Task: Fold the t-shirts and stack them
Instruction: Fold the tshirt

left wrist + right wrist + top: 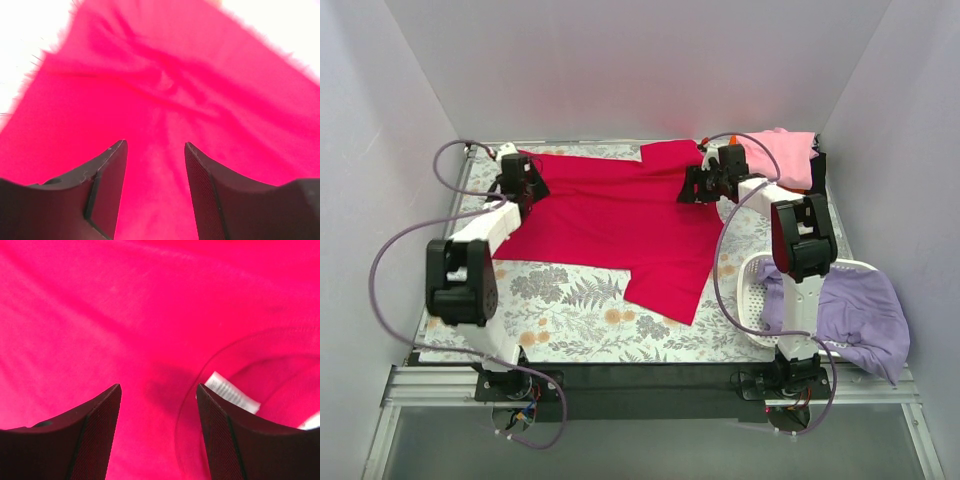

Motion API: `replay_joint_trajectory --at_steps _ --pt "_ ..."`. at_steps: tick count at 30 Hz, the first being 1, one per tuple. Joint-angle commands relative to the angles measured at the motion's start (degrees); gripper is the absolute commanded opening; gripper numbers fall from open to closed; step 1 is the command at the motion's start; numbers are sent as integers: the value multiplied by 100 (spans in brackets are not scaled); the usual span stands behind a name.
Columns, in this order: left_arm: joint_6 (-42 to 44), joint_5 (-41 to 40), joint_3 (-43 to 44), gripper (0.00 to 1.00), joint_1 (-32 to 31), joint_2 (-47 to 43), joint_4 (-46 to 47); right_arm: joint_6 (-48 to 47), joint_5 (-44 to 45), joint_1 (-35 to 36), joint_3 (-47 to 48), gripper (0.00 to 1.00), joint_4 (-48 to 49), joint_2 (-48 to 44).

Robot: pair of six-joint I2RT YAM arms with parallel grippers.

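Observation:
The large crimson-red t-shirt (620, 220) lies spread over the middle and back of the table. My left gripper (532, 180) is open just above its far left part; the left wrist view shows wrinkled red cloth (165, 90) between the spread fingers (107, 175). My right gripper (692, 185) is open over the shirt's far right part, near the collar and its white label (232, 392). A pink t-shirt (785, 155) lies at the back right corner. A lavender t-shirt (860, 315) hangs over the basket. The orange and black shirts show at the edges under the pink one.
A white mesh basket (750, 290) stands at the right front beside the right arm. The table has a floral cloth (590, 320). Grey walls close in on three sides. Purple cables loop from both arms.

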Motion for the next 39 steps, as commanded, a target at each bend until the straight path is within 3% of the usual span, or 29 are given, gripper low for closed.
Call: replay_joint_trajectory --at_steps 1,5,11,16,28,39 --pt "-262 -912 -879 47 -16 -1907 610 -93 -292 -28 -392 56 236 -916" --pt "-1079 -1591 -1617 47 133 -2464 -296 -84 -476 -28 -998 57 535 -1653" --pt "-1556 -1398 -2498 45 784 -2869 -482 -181 -679 -81 -1694 58 641 -2471" --pt "-1767 -758 -3017 41 1143 -2826 -218 -216 -854 -274 -2169 59 772 -2886" --pt "-1811 -431 -3352 38 1970 -2501 248 -58 -1154 -503 -2380 60 1001 -3000" --pt "-1715 -352 -3185 34 2287 -1938 547 -58 -1241 -521 -2398 60 1036 -3009"
